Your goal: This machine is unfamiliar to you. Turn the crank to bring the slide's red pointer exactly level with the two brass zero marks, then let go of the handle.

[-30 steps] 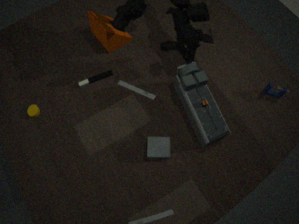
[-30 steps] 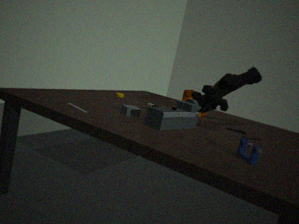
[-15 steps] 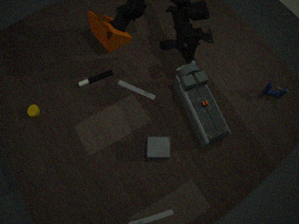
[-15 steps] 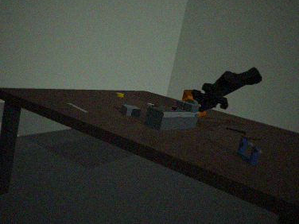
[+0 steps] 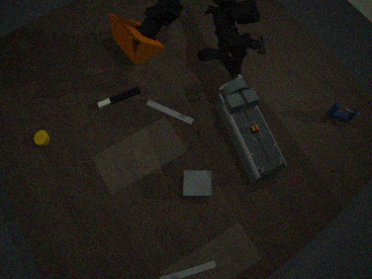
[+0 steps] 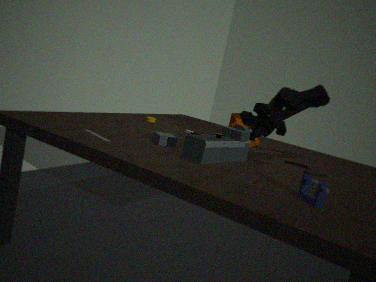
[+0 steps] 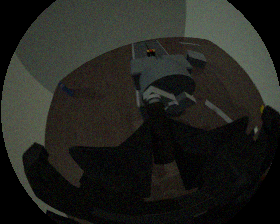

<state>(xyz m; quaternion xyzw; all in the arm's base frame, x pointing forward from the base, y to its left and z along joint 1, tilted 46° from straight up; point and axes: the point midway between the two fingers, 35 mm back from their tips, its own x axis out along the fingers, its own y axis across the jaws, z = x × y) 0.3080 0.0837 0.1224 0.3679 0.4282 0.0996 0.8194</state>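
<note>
The machine, a long grey box (image 5: 242, 140) (image 6: 225, 152) with a raised housing at the arm's end, stands on the table. On its top is a small red and yellow spot (image 5: 254, 128) (image 7: 151, 52) where pointer and marks sit; whether they are level is too small to tell. A pale crank arm (image 7: 160, 93) shows on the housing's near end in the wrist view. My gripper (image 5: 235, 74) (image 7: 155, 121) is shut on the dark crank handle at that end. The handle is mostly hidden by the black fingers.
An orange piece (image 5: 136, 46) (image 6: 236, 119) lies beside the arm. A grey block (image 5: 197, 183) (image 6: 164, 139) (image 7: 196, 58), a pale strip (image 5: 169, 112), a black-and-white stick (image 5: 125, 95) and a yellow cylinder (image 5: 42, 138) (image 6: 151, 119) lie on one side, a blue bracket (image 5: 342, 115) (image 6: 314, 190) on the other.
</note>
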